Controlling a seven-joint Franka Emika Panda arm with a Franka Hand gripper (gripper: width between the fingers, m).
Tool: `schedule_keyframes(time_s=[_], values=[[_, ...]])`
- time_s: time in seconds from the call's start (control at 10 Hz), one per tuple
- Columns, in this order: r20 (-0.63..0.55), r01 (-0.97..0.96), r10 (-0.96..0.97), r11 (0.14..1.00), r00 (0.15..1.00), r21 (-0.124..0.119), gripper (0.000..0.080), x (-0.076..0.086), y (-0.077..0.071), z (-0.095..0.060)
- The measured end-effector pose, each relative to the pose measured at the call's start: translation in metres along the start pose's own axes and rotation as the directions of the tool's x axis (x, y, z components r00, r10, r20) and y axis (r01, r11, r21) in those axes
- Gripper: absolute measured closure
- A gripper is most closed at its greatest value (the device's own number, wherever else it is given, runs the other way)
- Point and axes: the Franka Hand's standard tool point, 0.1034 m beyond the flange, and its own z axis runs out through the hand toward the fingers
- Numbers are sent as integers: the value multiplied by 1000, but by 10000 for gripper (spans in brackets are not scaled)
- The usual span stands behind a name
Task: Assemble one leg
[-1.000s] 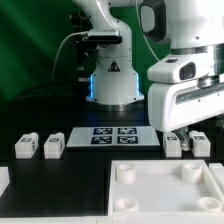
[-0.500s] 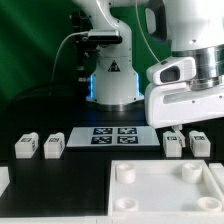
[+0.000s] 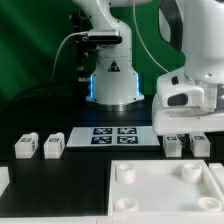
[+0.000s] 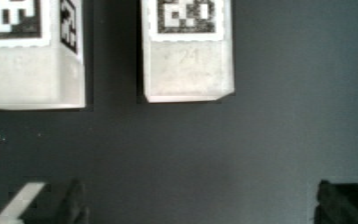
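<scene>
Surface: a matte black tabletop [image 3: 70,190], flat and plain, which fills the background of the wrist view as well.
Room: a green backdrop [image 3: 35,40] closes off the back. The arm's white pedestal base [image 3: 112,85] stands at the far middle of the table with a blue glow on its front, and dark cables hang beside it.
Marker board: the thin flat white marker board [image 3: 110,136] lies in the middle of the table in front of the base, with four tags showing.
Legs, exterior view's left: two small white chunky plastic blocks with black-and-white tags, the outer left leg [image 3: 25,146] and the inner left leg [image 3: 53,146], sit side by side but apart.
Legs, exterior view's right: the inner right leg [image 3: 173,145] and the outer right leg [image 3: 199,145] sit near each other just beside the marker board.
Panel: a large white square panel with round corner sockets [image 3: 160,192] lies on the near part of the table, toward the exterior view's right.
Arm: the white wrist housing [image 3: 192,98] hangs over the right-hand pair of legs.
Wrist view: a cropped leg [image 4: 30,60] and a fuller leg [image 4: 190,50] lie side by side with a narrow dark gap between them.
Pincer: the gripper [image 4: 194,205] has its two dark fingers [image 4: 43,203] spread wide with only bare tabletop between them. It grips nothing and is clear of both legs.
</scene>
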Motion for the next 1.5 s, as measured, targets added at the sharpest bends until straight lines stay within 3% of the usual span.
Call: schedule_keyframes(time_s=[0.1,0.3,0.5,0.8,1.0,1.2,1.5], values=[[60,-11,11,1000,998,2,150,2,2,-4],[286,-7,10,1000,958,-12,150,-4,3,-10],[403,26,-24,1000,915,2,150,1,6,-5],[413,20,-18,1000,910,-1,150,3,5,-3],[422,23,-15,1000,906,-14,150,-6,-9,0],[430,35,-22,999,903,-21,150,-16,-14,11],[437,33,-19,999,899,-24,150,-25,-8,30]])
